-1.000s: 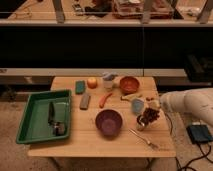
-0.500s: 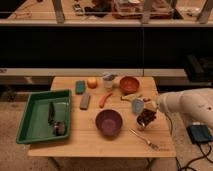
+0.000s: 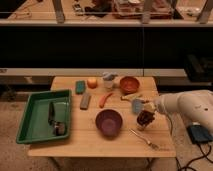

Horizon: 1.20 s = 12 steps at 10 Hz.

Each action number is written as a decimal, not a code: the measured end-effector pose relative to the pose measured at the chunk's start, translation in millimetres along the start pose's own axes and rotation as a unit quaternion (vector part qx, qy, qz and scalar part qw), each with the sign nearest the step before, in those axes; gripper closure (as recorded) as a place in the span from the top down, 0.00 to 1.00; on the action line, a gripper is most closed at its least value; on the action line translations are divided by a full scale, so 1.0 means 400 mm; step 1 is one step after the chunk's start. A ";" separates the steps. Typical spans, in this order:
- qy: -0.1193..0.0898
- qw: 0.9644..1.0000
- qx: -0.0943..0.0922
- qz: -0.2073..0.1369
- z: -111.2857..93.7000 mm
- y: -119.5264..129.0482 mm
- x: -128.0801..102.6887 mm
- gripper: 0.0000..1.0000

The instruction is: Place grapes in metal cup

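Gripper [image 3: 148,113] closed on the grapes [image 3: 144,118], holding the bunch above the wooden table [image 3: 90,140] right of the purple bowl [image 3: 109,123], light blue cup [image 3: 136,105] just behind, metal cup [image 3: 109,79] right beneath the grapes, carrot [image 3: 105,99] farther back.

Pale wooden table [image 3: 90,142], matt – smooth green plastic tray [image 3: 30,131], gripper [image 3: 148,111] over glossy grapes [image 3: 144,118]

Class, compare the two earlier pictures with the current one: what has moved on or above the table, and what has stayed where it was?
The gripper, shut on the grapes, has shifted slightly left along the table's right side, carrying the bunch with it, toward the purple bowl. Nothing was let go. The metal cup, the carrot and the green tray stayed put.
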 end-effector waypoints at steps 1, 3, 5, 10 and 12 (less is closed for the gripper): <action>-0.001 1.000 0.001 0.001 0.005 0.000 -0.003 0.00; -0.004 1.000 0.003 0.003 0.020 0.000 -0.010 0.00; -0.005 1.000 0.005 0.003 0.028 -0.002 -0.014 0.00; -0.014 1.000 0.005 0.006 0.045 0.001 -0.039 0.00; -0.019 1.000 0.009 0.007 0.052 -0.002 -0.050 0.00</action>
